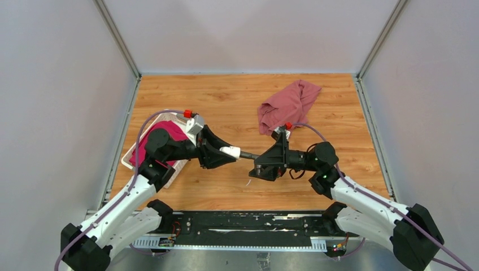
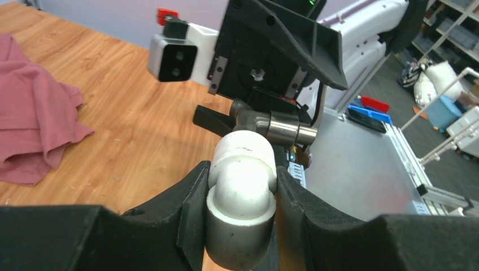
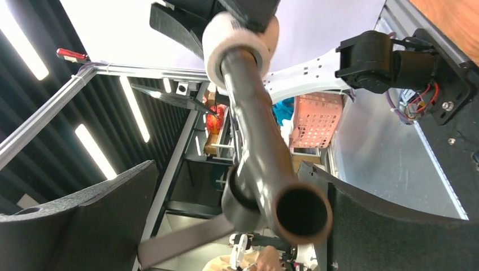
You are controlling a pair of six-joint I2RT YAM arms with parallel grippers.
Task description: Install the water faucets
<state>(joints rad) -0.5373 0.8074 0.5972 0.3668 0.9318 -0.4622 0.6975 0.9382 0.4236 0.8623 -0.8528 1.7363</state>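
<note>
White fitting sits clamped in the left hand, held above mid-desk. The dark tap meets its 3 o'clock end and lies between the right hand's fingers; they don't grip it. Red cloth at 1 o'clock, basket at 9 o'clock.

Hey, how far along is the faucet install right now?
Done: both parts are above the table. In hand: the left end effector grips the white fitting, the right end effector is open around the grey tap, and the tap's end meets the fitting. Left: whether it's fully seated can't be told; the fitting isn't released.
</note>
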